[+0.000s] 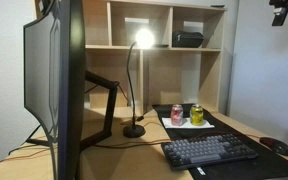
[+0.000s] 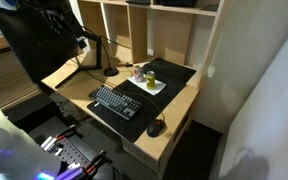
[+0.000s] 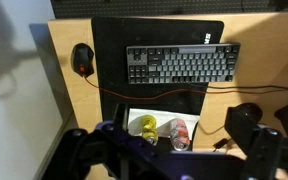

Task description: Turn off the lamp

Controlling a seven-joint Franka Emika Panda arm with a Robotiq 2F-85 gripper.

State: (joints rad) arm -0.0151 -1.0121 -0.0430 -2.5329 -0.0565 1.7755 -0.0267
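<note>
Lamp stands upright on the worktop. Its stem runs vertical and curves at the top to a glowing head. My tool is blurred, but it is open.

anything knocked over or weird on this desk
Nothing stands out. The lamp stands upright and lit, the pink can and yellow can stand upright on the white sheet, and the keyboard lies straight.
</note>
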